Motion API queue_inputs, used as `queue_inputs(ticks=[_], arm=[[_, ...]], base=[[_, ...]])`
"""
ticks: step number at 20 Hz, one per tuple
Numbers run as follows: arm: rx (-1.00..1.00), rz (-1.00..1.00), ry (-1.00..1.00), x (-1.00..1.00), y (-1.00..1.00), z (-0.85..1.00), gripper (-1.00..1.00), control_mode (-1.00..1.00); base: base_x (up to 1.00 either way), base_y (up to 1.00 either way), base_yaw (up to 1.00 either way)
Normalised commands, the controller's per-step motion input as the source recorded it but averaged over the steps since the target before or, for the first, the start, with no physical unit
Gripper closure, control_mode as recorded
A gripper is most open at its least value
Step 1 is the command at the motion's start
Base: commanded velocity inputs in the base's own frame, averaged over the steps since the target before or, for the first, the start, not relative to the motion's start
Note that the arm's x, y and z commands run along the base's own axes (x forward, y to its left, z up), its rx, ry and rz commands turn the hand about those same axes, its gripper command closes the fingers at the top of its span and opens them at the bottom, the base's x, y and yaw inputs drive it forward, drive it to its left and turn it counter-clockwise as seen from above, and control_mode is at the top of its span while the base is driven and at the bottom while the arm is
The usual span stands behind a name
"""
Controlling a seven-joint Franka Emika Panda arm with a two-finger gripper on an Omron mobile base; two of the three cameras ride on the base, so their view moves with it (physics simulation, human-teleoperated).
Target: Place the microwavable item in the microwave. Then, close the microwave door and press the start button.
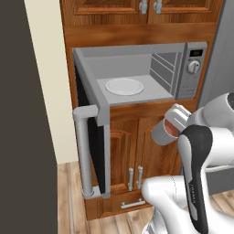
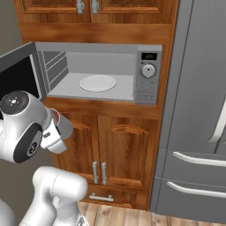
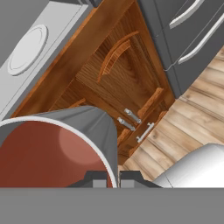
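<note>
Tilted grey cup (image 1: 163, 130) hangs below open, empty microwave (image 1: 137, 73).

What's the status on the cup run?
Gripper shut on cup. Cup below the microwave, outside. Door wide open, turntable bare. Path unobstructed.

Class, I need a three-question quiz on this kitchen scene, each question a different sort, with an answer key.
1. True or false: the cup already stands on the turntable.
2. Multiple choice: the microwave door is A) shut, B) swung open, C) removed.
3. Fill in: the gripper is shut on the ____.

Key: 1 false, the cup is held in front of the wooden cabinet doors, lower than the microwave; 2 B; 3 cup.
</note>
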Motion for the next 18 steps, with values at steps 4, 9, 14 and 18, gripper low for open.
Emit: queue_inputs(ticks=[4, 9, 14, 18], arm=[[0.00, 0.00, 0.00, 0.00, 0.00, 0.00, 1.00, 1.00], [0.00, 0.00, 0.00, 0.00, 0.00, 0.00, 1.00, 1.00], [0.00, 0.00, 0.00, 0.00, 0.00, 0.00, 1.00, 1.00], [0.00, 0.00, 0.00, 0.00, 0.00, 0.00, 1.00, 1.00]], base=[[0.06, 0.00, 0.00], [0.08, 0.02, 0.01], [0.00, 0.01, 0.00], [0.15, 0.02, 0.00]])
